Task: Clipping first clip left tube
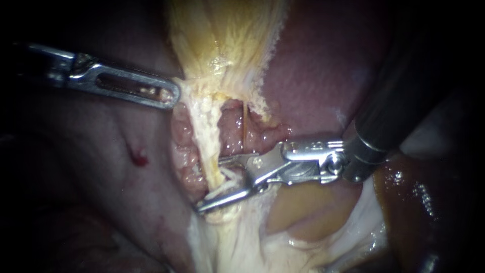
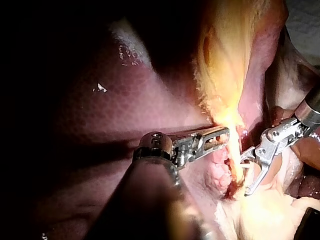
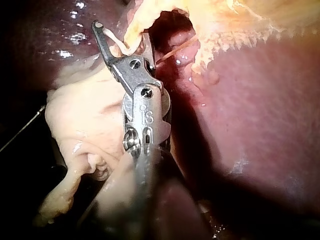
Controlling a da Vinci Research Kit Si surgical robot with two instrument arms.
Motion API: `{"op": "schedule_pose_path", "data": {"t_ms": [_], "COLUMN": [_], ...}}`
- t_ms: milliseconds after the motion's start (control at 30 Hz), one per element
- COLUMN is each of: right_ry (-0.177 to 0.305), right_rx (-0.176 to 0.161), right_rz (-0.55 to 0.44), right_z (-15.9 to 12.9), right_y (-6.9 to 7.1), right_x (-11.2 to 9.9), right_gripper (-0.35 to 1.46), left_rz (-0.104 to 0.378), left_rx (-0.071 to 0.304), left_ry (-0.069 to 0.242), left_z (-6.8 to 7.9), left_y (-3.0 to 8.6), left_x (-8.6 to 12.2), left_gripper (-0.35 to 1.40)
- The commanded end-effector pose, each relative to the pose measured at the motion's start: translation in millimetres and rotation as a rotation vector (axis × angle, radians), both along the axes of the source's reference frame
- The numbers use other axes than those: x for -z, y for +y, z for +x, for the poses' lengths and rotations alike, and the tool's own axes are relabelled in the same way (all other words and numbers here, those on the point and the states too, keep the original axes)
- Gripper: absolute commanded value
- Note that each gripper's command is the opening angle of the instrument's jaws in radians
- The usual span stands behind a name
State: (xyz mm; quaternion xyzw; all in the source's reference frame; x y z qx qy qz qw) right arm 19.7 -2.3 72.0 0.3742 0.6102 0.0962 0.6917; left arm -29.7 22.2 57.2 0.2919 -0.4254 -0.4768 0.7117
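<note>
Plainly, the clip had not yet been set. The right instrument (image 1: pixel 211 184) had its jaws standing apart astride the left tube (image 1: pixel 211 141) — the pale, stringy cord that ran down from the neck of the gallbladder (image 1: pixel 222 35) across the raw bed beside the liver (image 1: pixel 328 65). One jaw lay on each side of the cord, and whether either jaw touched it could not be told. Some white material sat between the jaws next to the cord; it could not be made out whether this was a loaded clip or only fibres. No clip showed anywhere along the tube. A thinner orange strand (image 1: pixel 245 126) ran just beside the left tube and lay outside the jaws. The left instrument (image 1: pixel 172 96) was clamped on the pale fibrous tissue (image 1: pixel 189 91) at the gallbladder's neck, above the right instrument's jaws, and the cord looked taut. In the right wrist view the cord crossed the gap between the right instrument's (image 3: pixel 122 34) jaws. By this showing the approach and the straddling were done — closing the jaws to set the clip, and letting go, were left.
</note>
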Motion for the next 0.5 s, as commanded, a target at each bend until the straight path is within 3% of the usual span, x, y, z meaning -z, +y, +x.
{"op": "schedule_pose_path", "data": {"t_ms": [33,300,500], "right_ry": [0.005,0.068,0.095], "right_rx": [-0.006,-0.028,0.003], "right_rz": [0.008,0.052,0.056], "right_z": [0.0,0.6,1.1], "right_y": [0.0,-0.5,-0.9], "right_x": [0.1,1.1,1.6], "right_gripper": [0.50,0.50,0.50], "left_rz": [0.000,0.000,0.001], "left_rx": [0.000,0.000,-0.002], "left_ry": [0.000,0.001,-0.001], "left_z": [-0.1,-0.3,-0.4], "left_y": [0.0,0.1,0.2], "left_x": [0.0,-0.1,-0.2], "left_gripper": [-0.35,-0.35,-0.35]}}
